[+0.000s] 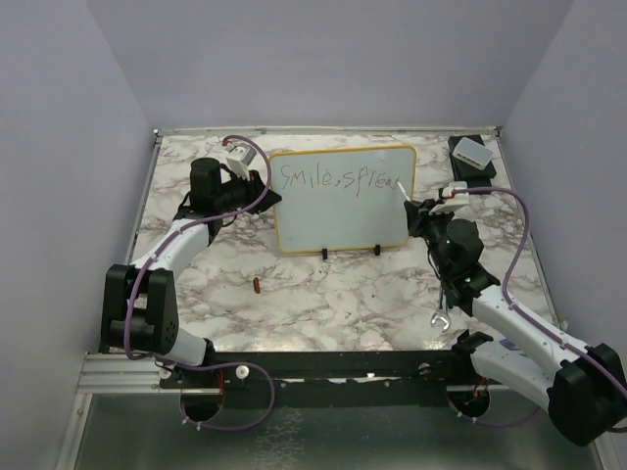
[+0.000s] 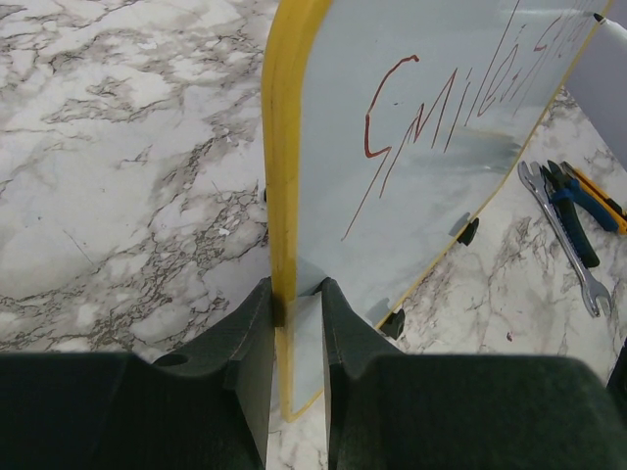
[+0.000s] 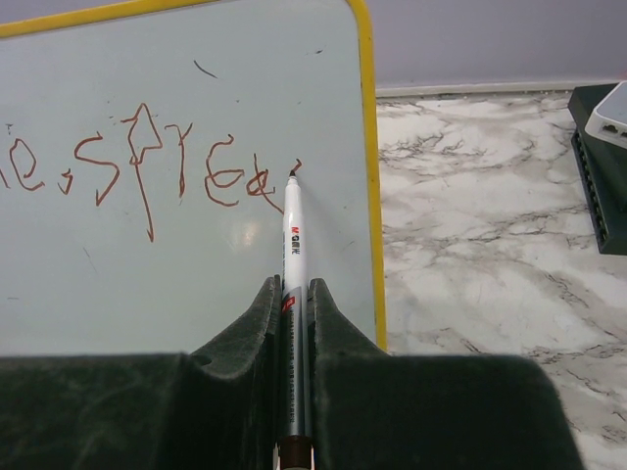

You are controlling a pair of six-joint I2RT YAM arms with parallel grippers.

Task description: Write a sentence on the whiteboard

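Marble-patterned table (image 1: 323, 304), grey walls all round. Whiteboard (image 1: 338, 220) is standing upright at upper centre of the top view. Left gripper (image 2: 294, 299) is clamping the board's yellow left rim, jaws clenched on it. Right gripper (image 3: 292, 294) is grasping a marker (image 3: 294, 235), whose tip is meeting the board by the last stroke, near the right rim. Sentence (image 1: 338, 179) is running across the board's upper part in red-brown ink, reading "Smile, sprea" plus a partial letter. Wrench (image 2: 563, 240) and pliers (image 2: 578, 196) are lying at right of the left wrist view.

The whiteboard (image 1: 343, 217) stands far-centre on the table (image 1: 323, 294) (left gripper (image 1: 263, 186) at its left edge), marker (image 3: 294, 245) touching its right part, wrench (image 2: 564, 241) lying near-right.
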